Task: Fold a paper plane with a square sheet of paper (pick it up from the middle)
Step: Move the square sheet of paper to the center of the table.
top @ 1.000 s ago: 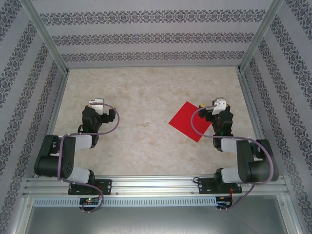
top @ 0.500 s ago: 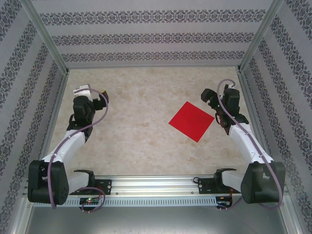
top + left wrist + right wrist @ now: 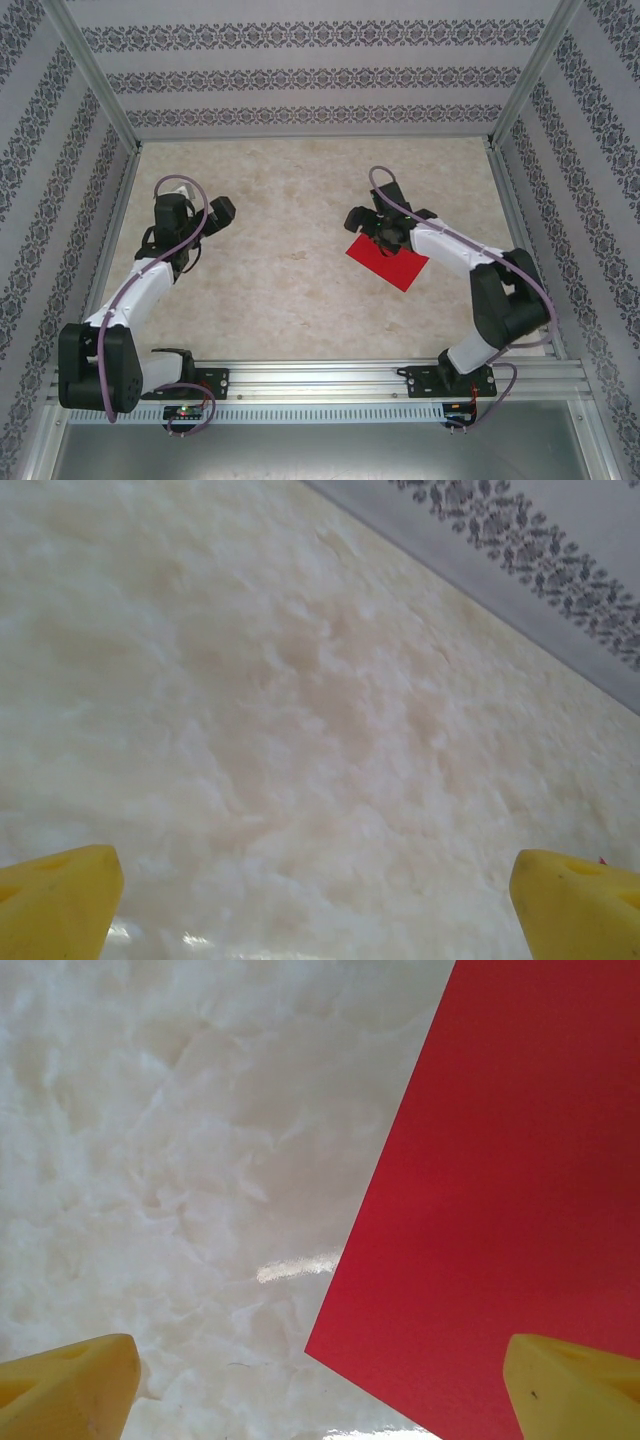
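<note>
The square sheet of paper (image 3: 395, 264) is bright red and lies flat and uncreased on the marbled table, right of centre. My right gripper (image 3: 368, 228) hangs open over the sheet's far left part. In the right wrist view the sheet (image 3: 500, 1190) covers the right half, one corner pointing down between my yellow fingertips (image 3: 70, 1385). The right gripper (image 3: 320, 1390) holds nothing. My left gripper (image 3: 218, 213) stands open over bare table at the left, well away from the sheet. In the left wrist view the left gripper (image 3: 318, 905) has only table between its fingertips (image 3: 55, 900).
Patterned walls with metal posts (image 3: 95, 75) enclose the table on three sides. The wall's foot (image 3: 480, 590) runs across the top right of the left wrist view. A metal rail (image 3: 320, 375) with both arm bases spans the near edge.
My right arm has swung left from beside the sheet's right edge to above its far left part. The left gripper has risen a little and turned. The sheet has not moved.
</note>
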Controlling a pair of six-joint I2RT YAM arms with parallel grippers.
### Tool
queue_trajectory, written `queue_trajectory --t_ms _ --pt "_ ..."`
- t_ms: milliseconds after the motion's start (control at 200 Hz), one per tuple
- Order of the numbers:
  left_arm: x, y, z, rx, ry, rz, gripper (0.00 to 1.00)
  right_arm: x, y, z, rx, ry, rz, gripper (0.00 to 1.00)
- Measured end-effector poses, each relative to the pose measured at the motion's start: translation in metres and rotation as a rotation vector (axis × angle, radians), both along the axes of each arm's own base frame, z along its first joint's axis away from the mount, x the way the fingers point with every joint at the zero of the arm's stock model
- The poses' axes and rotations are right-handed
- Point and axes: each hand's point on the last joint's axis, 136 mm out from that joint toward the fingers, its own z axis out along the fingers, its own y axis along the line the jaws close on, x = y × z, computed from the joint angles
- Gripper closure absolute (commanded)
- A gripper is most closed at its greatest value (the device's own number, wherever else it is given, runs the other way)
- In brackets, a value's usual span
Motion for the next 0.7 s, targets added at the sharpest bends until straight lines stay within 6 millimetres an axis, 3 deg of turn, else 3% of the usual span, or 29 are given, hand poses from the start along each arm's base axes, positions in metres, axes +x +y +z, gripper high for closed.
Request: queue_trajectory --t_ms 465,600,704 --pt "-0.015 -0.031 -0.026 -0.111 0.107 -0.125 0.00 0.010 0.018 -0.059 -0.073 0.136 0.028 0.11" --pt "-0.018 -0.035 -0.029 -0.117 0.120 -0.140 0.00 0.008 0.029 -0.059 -0.079 0.118 0.062 0.13" --pt "-0.021 -0.040 -0.030 -0.119 0.127 -0.154 0.00 -0.001 0.050 -0.060 -0.086 0.095 0.143 0.13"
